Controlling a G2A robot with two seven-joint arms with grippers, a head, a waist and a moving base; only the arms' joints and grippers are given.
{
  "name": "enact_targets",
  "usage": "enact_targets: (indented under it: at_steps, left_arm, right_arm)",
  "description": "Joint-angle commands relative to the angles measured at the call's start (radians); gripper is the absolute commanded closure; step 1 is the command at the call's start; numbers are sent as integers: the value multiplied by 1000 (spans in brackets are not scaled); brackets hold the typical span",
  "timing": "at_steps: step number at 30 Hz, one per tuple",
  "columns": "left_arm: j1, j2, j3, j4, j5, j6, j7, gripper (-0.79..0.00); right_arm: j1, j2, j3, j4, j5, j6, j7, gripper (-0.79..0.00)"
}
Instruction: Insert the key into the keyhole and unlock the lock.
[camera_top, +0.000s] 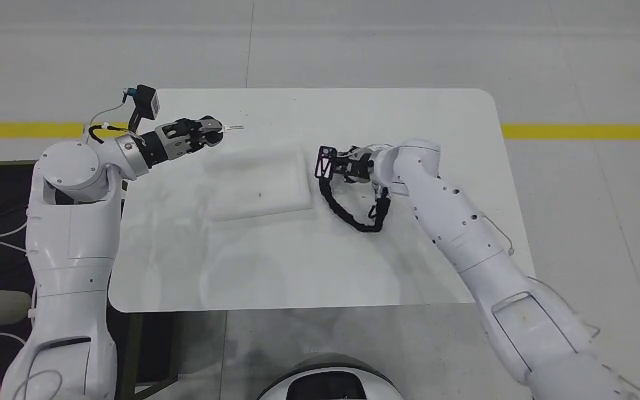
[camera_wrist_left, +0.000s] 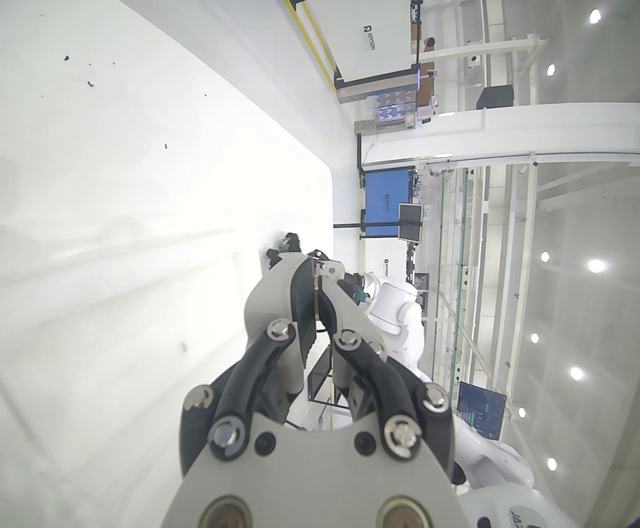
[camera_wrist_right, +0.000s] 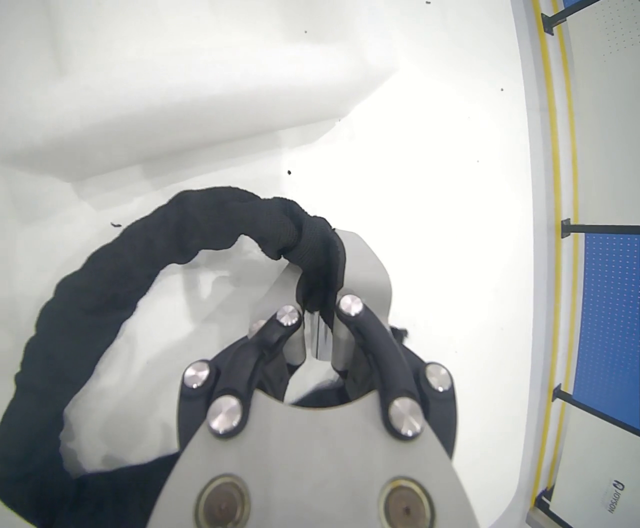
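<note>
Seen from above, the left gripper (camera_top: 210, 130) hangs over the far-left part of the white table (camera_top: 400, 270), pinched shut on a small key (camera_top: 232, 128) whose tip points right. A white foam pad (camera_top: 255, 185) lies between it and the right gripper (camera_top: 345, 165), which clamps a black chain lock (camera_top: 350, 212) right of centre. At the left wrist, the fingers close narrowly on the thin metal key (camera_wrist_left: 316, 292). At the right wrist, the fingers squeeze the chain lock (camera_wrist_right: 320, 335), its fabric-sleeved chain looping across the table.
</note>
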Motion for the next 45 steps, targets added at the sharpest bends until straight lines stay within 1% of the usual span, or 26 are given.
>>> enact_targets:
  at_steps: [1, 5, 9, 11, 12, 13, 22, 23, 24, 25, 26, 28, 45]
  left_arm:
    - [0, 0, 0, 0, 0, 0, 0, 0]
    - [0, 0, 0, 0, 0, 0, 0, 0]
    - [0, 0, 0, 0, 0, 0, 0, 0]
    - [0, 0, 0, 0, 0, 0, 0, 0]
    - [0, 0, 0, 0, 0, 0, 0, 0]
    - [0, 0, 0, 0, 0, 0, 0, 0]
    - [0, 0, 0, 0, 0, 0, 0, 0]
    - [0, 0, 0, 0, 0, 0, 0, 0]
    - [0, 0, 0, 0, 0, 0, 0, 0]
    - [0, 0, 0, 0, 0, 0, 0, 0]
    - [0, 0, 0, 0, 0, 0, 0, 0]
    - [0, 0, 0, 0, 0, 0, 0, 0]
    - [0, 0, 0, 0, 0, 0, 0, 0]
  right_arm:
    - [1, 6, 50, -22, 13, -21, 6, 0]
    - [-15, 39, 146, -107, 46, -53, 38, 0]
    - [-53, 82, 242, -203, 138, -110, 80, 0]
    - [-91, 99, 290, -251, 199, -156, 95, 0]
    - [-103, 105, 290, -275, 203, -188, 122, 0]
    - [-103, 108, 282, -283, 193, -198, 132, 0]
    - [-112, 109, 282, -289, 198, -192, 127, 0]
    - [-138, 115, 292, -302, 220, -167, 128, 0]
    - [-165, 120, 314, -314, 252, -143, 157, 0]
    - [-203, 121, 348, -345, 298, -129, 153, 0]
    - [-242, 117, 396, -361, 362, -113, 141, 0]
    - [-271, 101, 469, -345, 524, -87, 189, 0]
    - [-271, 101, 469, -345, 524, -87, 189, 0]
